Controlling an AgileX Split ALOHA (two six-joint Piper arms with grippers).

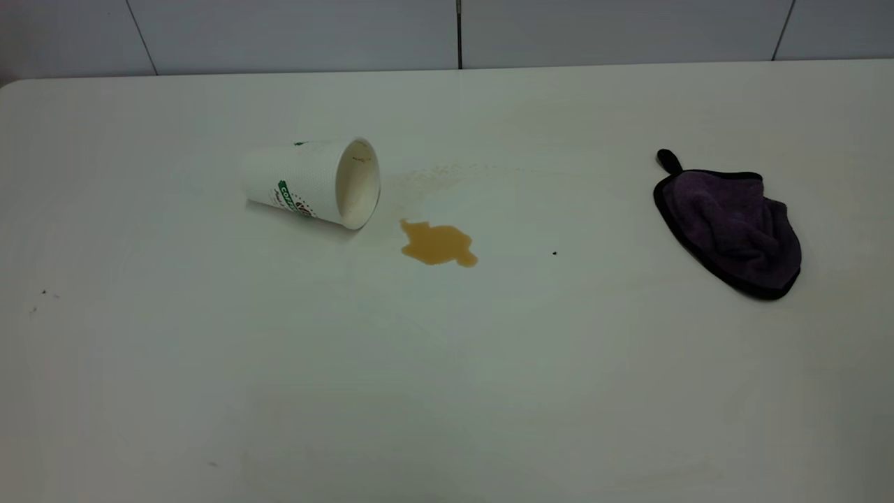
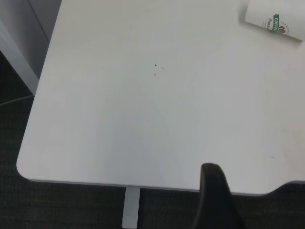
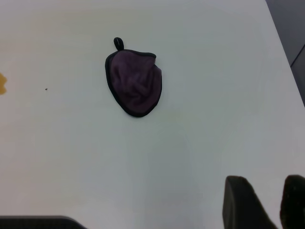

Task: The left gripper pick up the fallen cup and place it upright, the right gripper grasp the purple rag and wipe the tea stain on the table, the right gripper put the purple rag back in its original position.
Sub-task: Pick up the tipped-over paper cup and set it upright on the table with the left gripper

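The cup (image 1: 312, 181) lies on its side on the table (image 1: 447, 391), left of centre, with its mouth facing right; its base end also shows in the left wrist view (image 2: 276, 20). The tea stain (image 1: 438, 243) is an amber puddle just right of the cup's mouth. The purple rag (image 1: 730, 229) lies crumpled at the right, loop tab pointing back, and also shows in the right wrist view (image 3: 134, 82). My left gripper (image 2: 215, 198) hangs over the table's near left corner, far from the cup. My right gripper (image 3: 267, 191) is empty, jaws slightly apart, well short of the rag.
A tiny black speck (image 1: 554, 253) lies between the stain and the rag. A faint dried smear (image 1: 433, 175) runs behind the stain. A grey panelled wall (image 1: 447, 31) stands behind the table. Neither arm shows in the exterior view.
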